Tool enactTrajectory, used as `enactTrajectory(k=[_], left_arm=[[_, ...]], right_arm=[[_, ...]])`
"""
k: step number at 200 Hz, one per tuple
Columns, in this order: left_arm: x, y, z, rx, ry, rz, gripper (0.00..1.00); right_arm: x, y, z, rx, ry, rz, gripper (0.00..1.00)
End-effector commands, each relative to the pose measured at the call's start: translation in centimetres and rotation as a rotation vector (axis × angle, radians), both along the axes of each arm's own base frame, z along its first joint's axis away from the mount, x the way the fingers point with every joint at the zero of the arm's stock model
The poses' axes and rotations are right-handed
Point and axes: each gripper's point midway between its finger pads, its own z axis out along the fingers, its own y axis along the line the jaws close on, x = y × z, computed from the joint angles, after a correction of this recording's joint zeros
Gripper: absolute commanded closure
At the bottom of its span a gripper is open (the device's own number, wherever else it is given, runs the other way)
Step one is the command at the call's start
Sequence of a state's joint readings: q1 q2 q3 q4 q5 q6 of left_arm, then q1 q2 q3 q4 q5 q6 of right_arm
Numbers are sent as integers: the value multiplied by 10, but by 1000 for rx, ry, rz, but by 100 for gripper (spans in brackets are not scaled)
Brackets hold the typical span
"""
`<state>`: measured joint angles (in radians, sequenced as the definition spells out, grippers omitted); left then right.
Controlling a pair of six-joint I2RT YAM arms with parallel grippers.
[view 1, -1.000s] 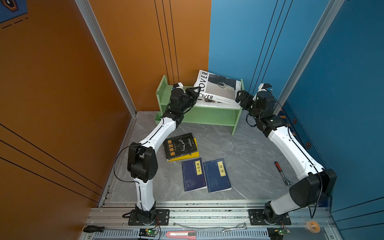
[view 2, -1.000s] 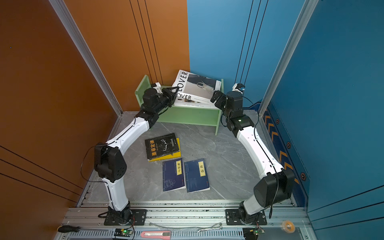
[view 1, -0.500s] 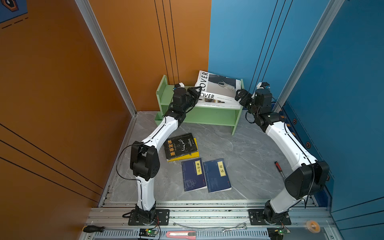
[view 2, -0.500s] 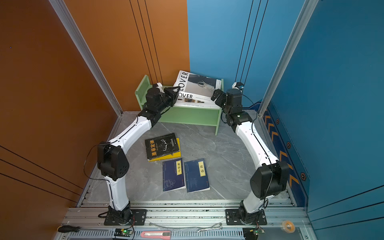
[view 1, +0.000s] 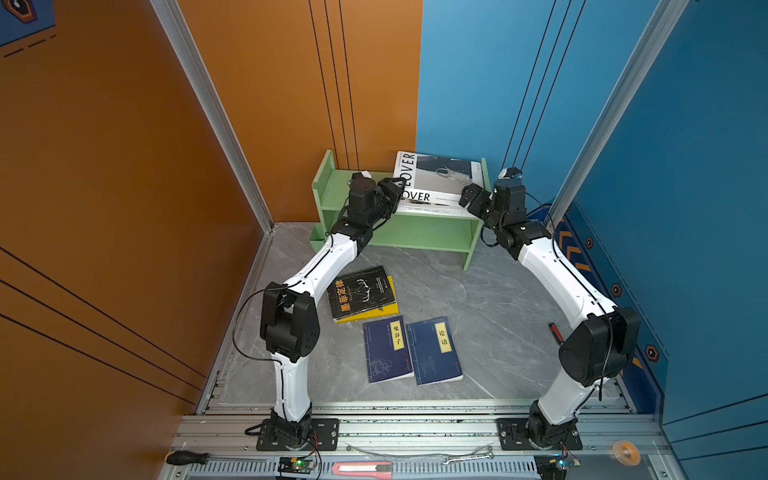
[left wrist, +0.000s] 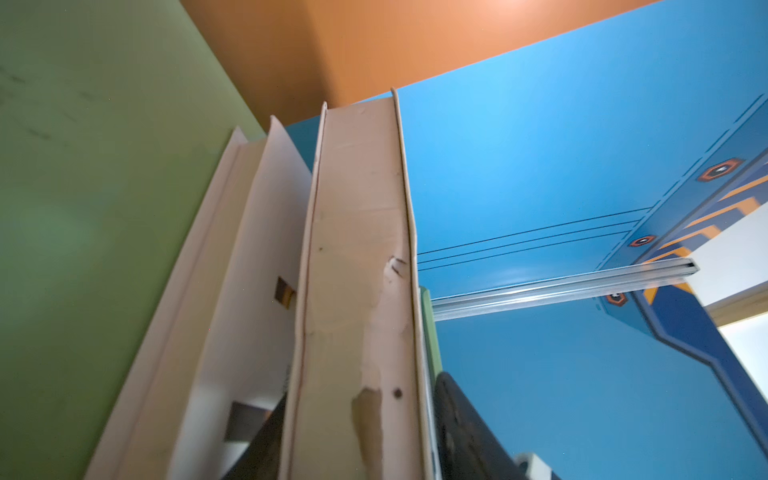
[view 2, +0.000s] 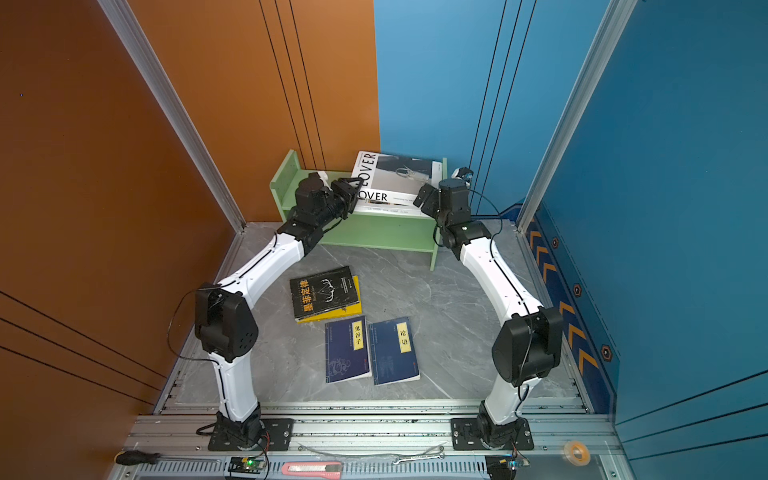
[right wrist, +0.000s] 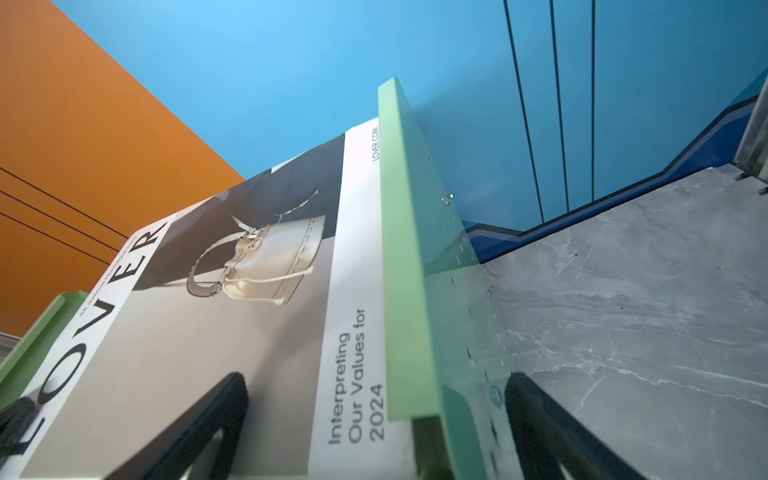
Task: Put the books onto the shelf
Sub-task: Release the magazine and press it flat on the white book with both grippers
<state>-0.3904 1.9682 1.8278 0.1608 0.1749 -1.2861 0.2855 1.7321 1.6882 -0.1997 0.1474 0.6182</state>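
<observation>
- Left gripper [view 1: 394, 192]: at the left edge of the two large white books on the shelf's upper tier. In the left wrist view its dark fingers [left wrist: 465, 432] lie on either side of the upper book's page edge. Whether they press on it or stand clear cannot be told.
- Shelf [view 1: 337, 193]: pale green two-tier rack at the far end of the grey marbled tabletop [view 1: 478, 299], against the walls. A little green cup [view 1: 316, 240] hangs at its left side.
- LOVER book [view 1: 440, 178]: at the right end of the upper tier, next to the right side panel [right wrist: 419, 291]. It lies tilted on the second white book [view 1: 432, 212], with a wedge of gap between them at the left edge.
- Black book [view 1: 360, 291] with yellow characters: flat on the tabletop, nearer than the shelf and left of centre. It lies on the yellow book [view 1: 370, 316], whose near and right edges show.
- Navy books [view 1: 386, 351] [view 1: 434, 351]: nearer still, flat, side by side and touching, each with a yellow label.
- Right gripper [view 1: 468, 198]: at the right end of the upper tier, jaws spread wide and grasping nothing. In the right wrist view one finger [right wrist: 199, 432] lies over the LOVER cover and the other lies outside the side panel.
- Red-handled ratchet wrench: on the tabletop at far right, beside the right arm.
</observation>
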Motion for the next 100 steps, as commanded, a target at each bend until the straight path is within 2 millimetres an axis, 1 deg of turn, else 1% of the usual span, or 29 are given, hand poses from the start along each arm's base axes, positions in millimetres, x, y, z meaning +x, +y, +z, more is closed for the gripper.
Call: enactTrajectory(k=[1, 20, 45, 66, 82, 100], left_arm=[[-14, 12, 24, 40, -41, -6, 36], [-16, 23, 22, 66, -28, 10, 26], [-19, 46, 20, 114, -12, 55, 22], [-23, 63, 23, 161, -16, 82, 20], [-25, 69, 26, 202, -24, 68, 19], [-25, 66, 34, 221, -68, 17, 19]], right_arm=[[-9, -14, -27, -89, 84, -55, 3], [-12, -16, -31, -95, 93, -63, 4], [-17, -17, -32, -93, 101, -64, 5], [-21, -16, -25, -87, 89, -58, 4], [-24, -15, -19, -80, 78, -46, 4], [-27, -11, -10, -69, 60, -25, 3]])
